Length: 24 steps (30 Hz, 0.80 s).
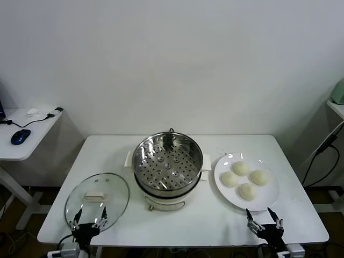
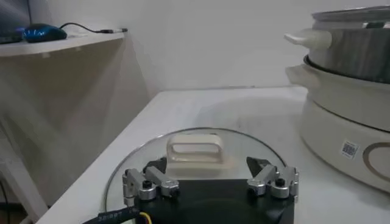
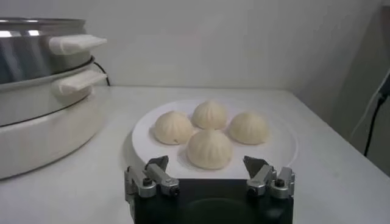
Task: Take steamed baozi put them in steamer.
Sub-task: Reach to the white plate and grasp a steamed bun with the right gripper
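Head view shows four steamed baozi [image 1: 246,179] lying on a white plate [image 1: 270,198], just beside the steamer [image 1: 167,164], which stands uncovered in the middle of the surface [image 1: 301,215]. None is inside yet. The right claw [image 1: 264,222] waits with fingers spread at the front edge, near the plate; the left claw [image 1: 88,221], also spread, rests by the glass lid [image 1: 97,200]. To do this step well, the right claw should take the nearest bun [image 3: 209,148] first, pressing softly, because the buns almost touch each other.
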{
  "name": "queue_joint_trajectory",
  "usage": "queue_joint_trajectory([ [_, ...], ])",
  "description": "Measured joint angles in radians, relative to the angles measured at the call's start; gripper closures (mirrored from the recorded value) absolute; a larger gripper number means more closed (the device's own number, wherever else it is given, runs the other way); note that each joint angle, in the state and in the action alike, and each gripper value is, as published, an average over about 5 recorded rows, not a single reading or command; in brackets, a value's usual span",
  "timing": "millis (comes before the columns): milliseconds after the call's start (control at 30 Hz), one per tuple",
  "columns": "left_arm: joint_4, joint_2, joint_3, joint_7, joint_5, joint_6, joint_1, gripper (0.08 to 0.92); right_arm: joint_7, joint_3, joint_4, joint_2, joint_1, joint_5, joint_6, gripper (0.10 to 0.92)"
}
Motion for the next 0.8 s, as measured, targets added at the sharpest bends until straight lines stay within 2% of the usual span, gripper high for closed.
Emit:
queue_joint_trajectory([
  [200, -0.001, 0.002, 0.002, -0.001, -0.005, 0.0, -0.006, 0.177, 0.0, -0.027, -0.053, -0.079, 0.154, 0.009, -0.063, 0.203],
  [433, -0.01, 0.005, 0.001, -0.002, -0.018, 0.002, -0.015, 0.177, -0.079, -0.177, -0.201, -0.267, 0.458, -0.006, -0.144, 0.203],
  [600, -0.013, 0.003, 0.005, -0.003, -0.021, 0.002, -0.016, 0.177, -0.244, -0.364, -0.314, -0.423, 0.689, -0.053, -0.155, 0.203],
  [800, -0.009, -0.004, 0.013, -0.004, -0.018, 0.0, -0.019, 0.177, -0.531, -0.674, -0.468, -0.549, 1.013, -0.126, -0.068, 0.203],
])
